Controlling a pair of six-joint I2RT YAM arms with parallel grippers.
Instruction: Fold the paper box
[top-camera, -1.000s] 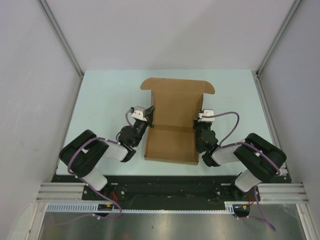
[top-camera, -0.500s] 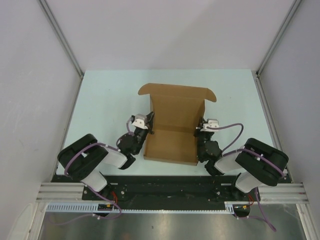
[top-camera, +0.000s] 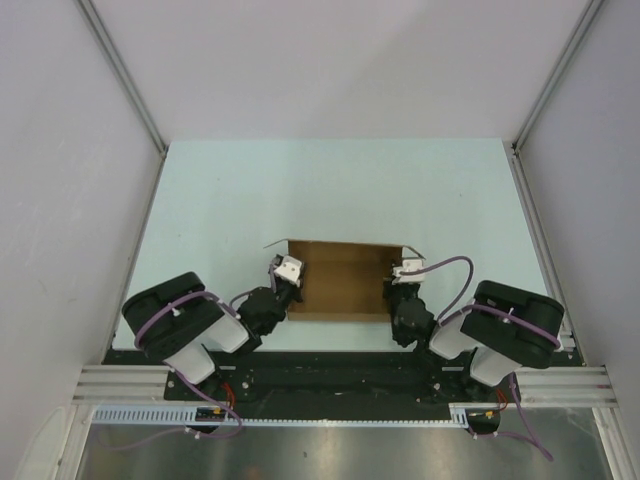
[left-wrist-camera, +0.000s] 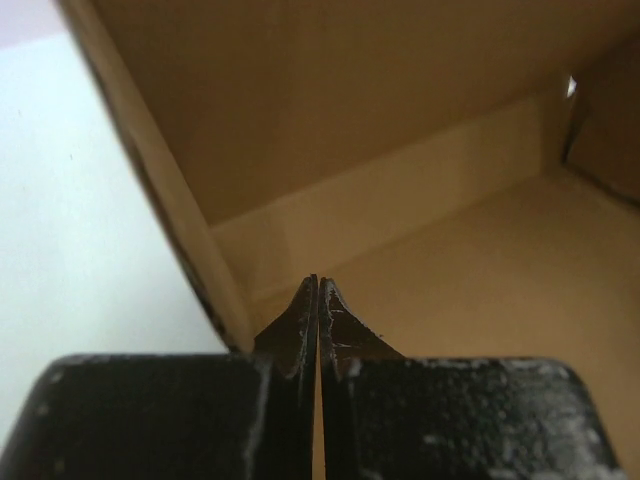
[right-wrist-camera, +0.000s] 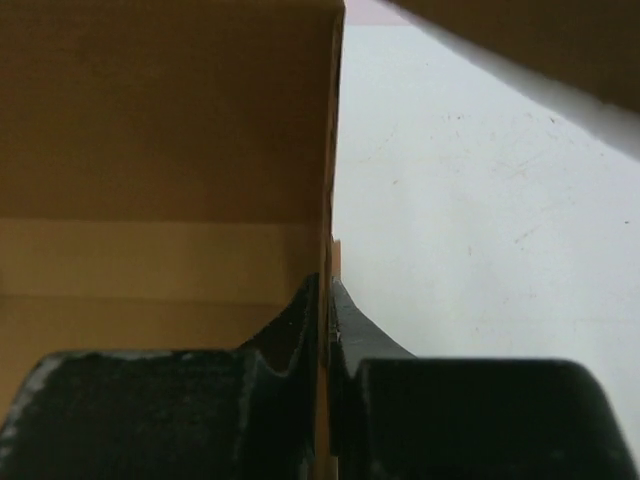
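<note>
Pinching right wall of box (top-camera: 340, 285), right gripper (right-wrist-camera: 328, 290) is clamping tight; left gripper (left-wrist-camera: 318, 287) is sitting shut, empty, beside left wall. Box looking light, crease-prone; upright walls offering best hold.

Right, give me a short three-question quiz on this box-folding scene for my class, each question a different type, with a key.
1. True or false: the paper box lies completely flat on the table, with no wall raised.
2. Multiple choice: the right end effector is (A) open above the box, (B) shut on a side wall of the box, (C) resting on the bare table.
3. Short answer: are the left end effector jaws open or shut?
Key: 1 false; 2 B; 3 shut.
</note>
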